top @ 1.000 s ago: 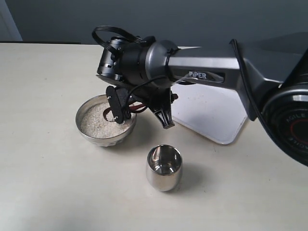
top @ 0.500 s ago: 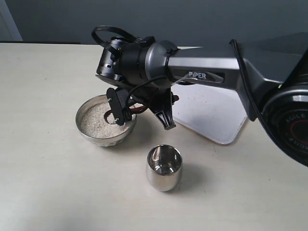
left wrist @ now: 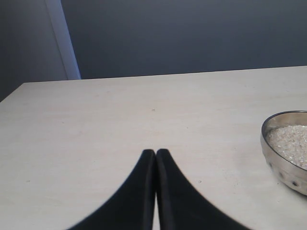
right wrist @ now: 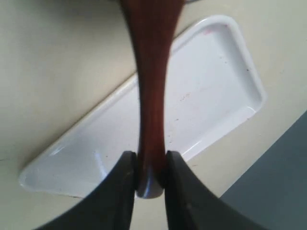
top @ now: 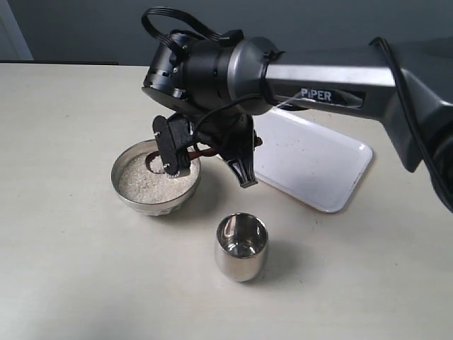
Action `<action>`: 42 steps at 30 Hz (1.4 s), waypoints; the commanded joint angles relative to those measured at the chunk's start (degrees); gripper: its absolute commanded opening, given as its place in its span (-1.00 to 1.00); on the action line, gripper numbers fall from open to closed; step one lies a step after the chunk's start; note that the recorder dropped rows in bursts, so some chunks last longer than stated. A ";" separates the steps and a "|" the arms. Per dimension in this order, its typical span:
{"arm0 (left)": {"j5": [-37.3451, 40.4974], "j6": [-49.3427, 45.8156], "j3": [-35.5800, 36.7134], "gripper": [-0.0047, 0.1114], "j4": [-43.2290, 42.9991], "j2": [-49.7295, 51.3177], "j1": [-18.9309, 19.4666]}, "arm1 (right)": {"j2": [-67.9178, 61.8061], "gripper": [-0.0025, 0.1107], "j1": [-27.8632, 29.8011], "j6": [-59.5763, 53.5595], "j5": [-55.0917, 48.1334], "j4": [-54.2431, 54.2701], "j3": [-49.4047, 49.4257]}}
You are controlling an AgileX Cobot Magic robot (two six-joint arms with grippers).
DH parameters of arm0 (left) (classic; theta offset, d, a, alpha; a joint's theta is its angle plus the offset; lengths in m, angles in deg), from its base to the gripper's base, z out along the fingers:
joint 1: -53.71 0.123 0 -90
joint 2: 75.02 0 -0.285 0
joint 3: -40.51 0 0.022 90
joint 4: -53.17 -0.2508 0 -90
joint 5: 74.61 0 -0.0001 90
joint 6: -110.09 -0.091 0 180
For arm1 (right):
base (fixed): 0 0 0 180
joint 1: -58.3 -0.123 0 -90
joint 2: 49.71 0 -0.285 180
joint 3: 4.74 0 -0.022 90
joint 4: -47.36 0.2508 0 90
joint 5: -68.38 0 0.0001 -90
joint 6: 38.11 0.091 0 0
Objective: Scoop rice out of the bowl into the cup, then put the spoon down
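The rice (top: 141,185) is a pale, off-white mass of fine grains with an uneven, granular surface. It lies in the bowl (top: 152,207), which sits left of centre in the exterior view. The bowl is round, wide-rimmed and made of shiny silver metal.

The spoon (top: 203,151) is glossy, dark reddish-brown wood. Its scoop end is held above the bowl, lifted off the rice, though a black finger hides most of it, so I cannot tell how much rice it carries. The right wrist view shows the slim, tapering handle (right wrist: 151,96) running straight away from the camera.

The right hand (top: 207,161) pinches the handle close to its rounded end, a dark finger pressed against each side (right wrist: 150,162). This hand hangs above the right edge of the bowl on a thick grey and black arm that enters from the right of the frame.

The cup (top: 241,246) stands upright at lower centre, apart from the bowl. It is a small mirror-bright steel tumbler with a rounded bottom and no handle.

A flat white tray (top: 311,166) with rounded corners and a low rim lies at right of centre, behind the cup.

The left hand (left wrist: 155,154) has its two tapering black jaws pressed together, with nothing between them. It hovers over the matte, cream desk (left wrist: 144,110), with the bowl (left wrist: 283,165) and its rice (left wrist: 292,141) off to one side.
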 commanded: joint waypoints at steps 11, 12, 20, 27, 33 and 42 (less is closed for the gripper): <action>-0.67 0.27 -0.14 -0.91 -0.25 -0.25 0.23 | 0.30 -0.96 0.13 0.06 -0.35 -0.17 1.65; -0.67 0.27 -0.14 -0.91 -0.25 -0.25 0.23 | 0.30 -0.96 0.13 0.06 -0.35 -0.17 1.65; -0.67 0.27 -0.14 -0.91 -0.25 -0.25 0.23 | 1.69 -0.96 0.13 0.53 -0.35 0.43 3.11; -0.67 0.27 -0.14 -0.91 -0.25 -0.25 0.23 | 5.30 -0.96 0.13 2.02 -0.35 0.10 7.98; -0.67 0.27 -0.14 -0.91 -0.25 -0.25 0.23 | 7.38 -0.96 0.13 3.28 -0.35 0.21 11.11; -0.67 0.27 -0.14 -0.91 -0.25 -0.25 0.23 | 13.10 -0.96 0.13 5.92 -0.35 -0.22 20.16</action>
